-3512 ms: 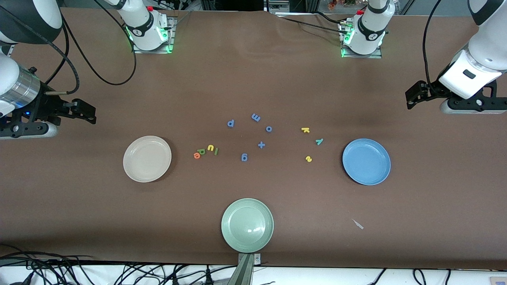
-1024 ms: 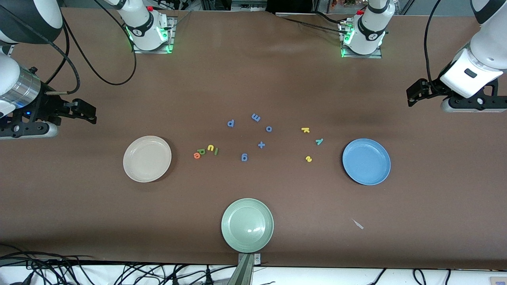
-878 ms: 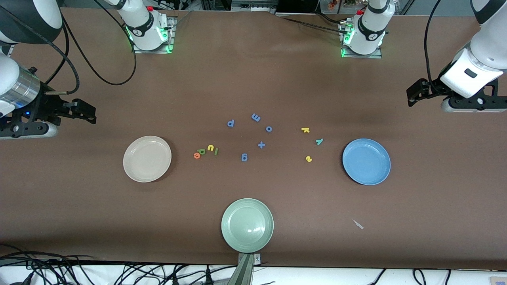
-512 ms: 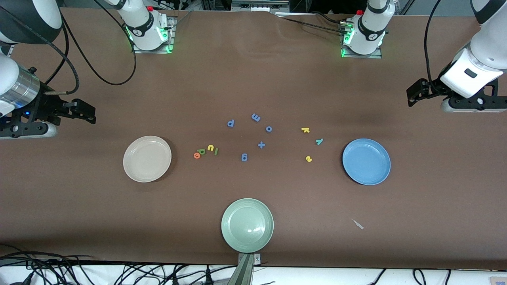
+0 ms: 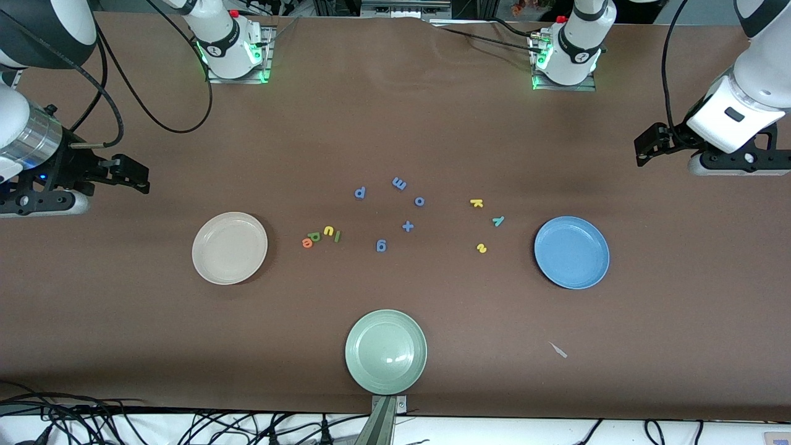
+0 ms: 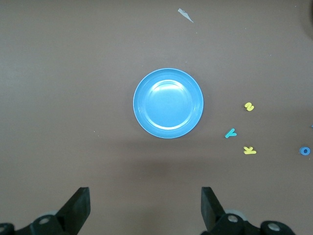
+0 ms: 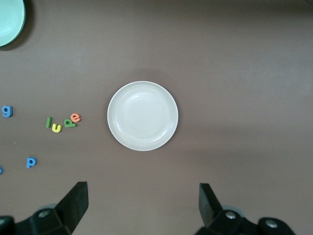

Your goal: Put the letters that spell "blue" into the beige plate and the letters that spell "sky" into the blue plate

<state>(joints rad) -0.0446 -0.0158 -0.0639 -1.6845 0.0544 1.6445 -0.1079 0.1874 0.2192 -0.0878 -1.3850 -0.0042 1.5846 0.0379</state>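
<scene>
Foam letters on the table: e, b, u, l, k, y, s.

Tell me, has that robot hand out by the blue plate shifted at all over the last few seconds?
Yes, slightly. The left gripper, open and up in the air past the blue plate at its own end of the table, has crept a little toward the table's edge there, away from the plate.

My left tool hung above the surface at the left arm's end, its fingers spread wide and empty. My right tool hung likewise at the right arm's end, fingers apart, gripping nothing. Both arms waited.
</scene>
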